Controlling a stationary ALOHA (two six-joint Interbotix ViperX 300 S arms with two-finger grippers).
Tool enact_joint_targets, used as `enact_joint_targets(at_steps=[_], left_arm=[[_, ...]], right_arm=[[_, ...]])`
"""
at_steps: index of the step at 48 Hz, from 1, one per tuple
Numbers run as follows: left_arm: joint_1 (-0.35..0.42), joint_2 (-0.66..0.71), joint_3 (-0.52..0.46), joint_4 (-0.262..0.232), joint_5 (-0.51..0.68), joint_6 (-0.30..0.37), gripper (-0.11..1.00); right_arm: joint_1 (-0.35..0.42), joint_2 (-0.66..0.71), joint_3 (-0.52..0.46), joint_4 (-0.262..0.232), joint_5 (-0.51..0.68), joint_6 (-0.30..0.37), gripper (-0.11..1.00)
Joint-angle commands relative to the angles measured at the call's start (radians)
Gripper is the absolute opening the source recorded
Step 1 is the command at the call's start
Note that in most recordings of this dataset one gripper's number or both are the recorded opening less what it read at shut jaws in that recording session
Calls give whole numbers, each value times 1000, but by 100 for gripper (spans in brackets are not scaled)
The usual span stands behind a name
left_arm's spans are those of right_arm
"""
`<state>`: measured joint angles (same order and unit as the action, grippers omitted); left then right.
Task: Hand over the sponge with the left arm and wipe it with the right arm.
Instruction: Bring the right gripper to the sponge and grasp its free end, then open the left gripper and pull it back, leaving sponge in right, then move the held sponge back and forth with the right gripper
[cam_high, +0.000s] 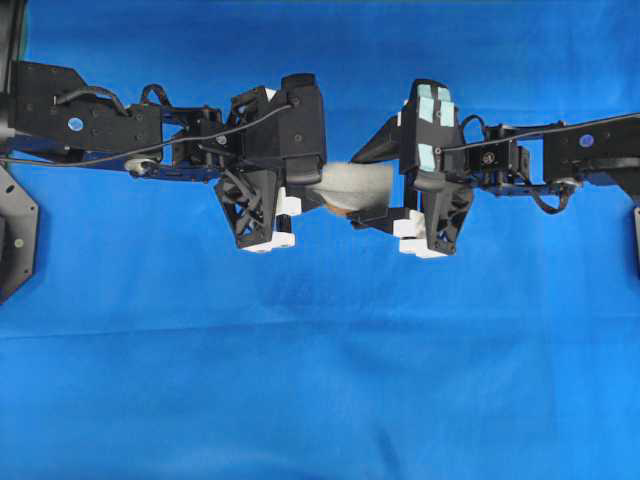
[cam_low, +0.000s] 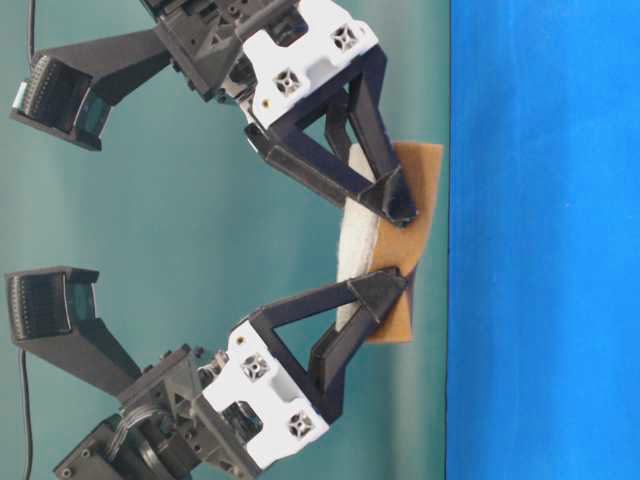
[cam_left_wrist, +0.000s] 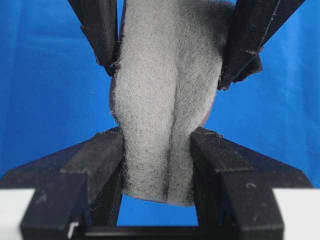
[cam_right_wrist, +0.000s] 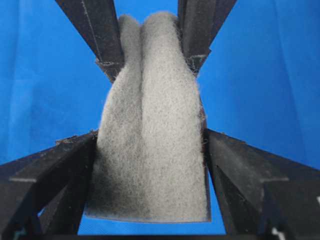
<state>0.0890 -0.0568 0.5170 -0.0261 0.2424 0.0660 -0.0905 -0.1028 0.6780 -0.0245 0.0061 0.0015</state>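
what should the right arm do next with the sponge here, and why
Probably close the right end effector. The sponge is held off the blue table, pinched and creased by the left end effector, and its free end already sits between the right fingers, which stand wide open beside it.

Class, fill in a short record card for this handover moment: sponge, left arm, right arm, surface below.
sponge: pale fuzzy face, folded along its length, held in the air between both arms
left arm: jaws pinching one end of the sponge
right arm: jaws wide, one at each side of the other end
surface below: blue cloth
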Motion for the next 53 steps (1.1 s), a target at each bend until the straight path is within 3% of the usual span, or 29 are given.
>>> enact_joint_targets(at_steps=[1, 6, 14, 17, 22, 26, 40, 53], left_arm=[[-3, -28, -11, 0, -11, 2, 32], [-3, -31, -9, 0, -14, 2, 32], [-11, -55, 8, 0, -41, -2, 31], [-17, -72, 21, 0, -64, -2, 46], [-28, -127, 55, 0, -97, -2, 77], [-31, -183, 94, 0, -118, -3, 90], [-44, -391, 273, 0, -276, -6, 88], [-46, -460, 327, 0, -319, -12, 88]], right_arm=[[-2, -9, -20, -11, -3, -2, 73], [-2, -9, -20, -14, -2, -2, 64], [-2, -15, -17, -17, 0, -5, 28], [-2, -20, -15, -17, 0, -5, 19], [0, -34, -8, -17, 0, -5, 19], [-2, -49, 0, -17, 0, -5, 19], [-2, -91, 32, -17, 0, 2, 19], [0, -81, 31, -17, 0, 3, 19]])
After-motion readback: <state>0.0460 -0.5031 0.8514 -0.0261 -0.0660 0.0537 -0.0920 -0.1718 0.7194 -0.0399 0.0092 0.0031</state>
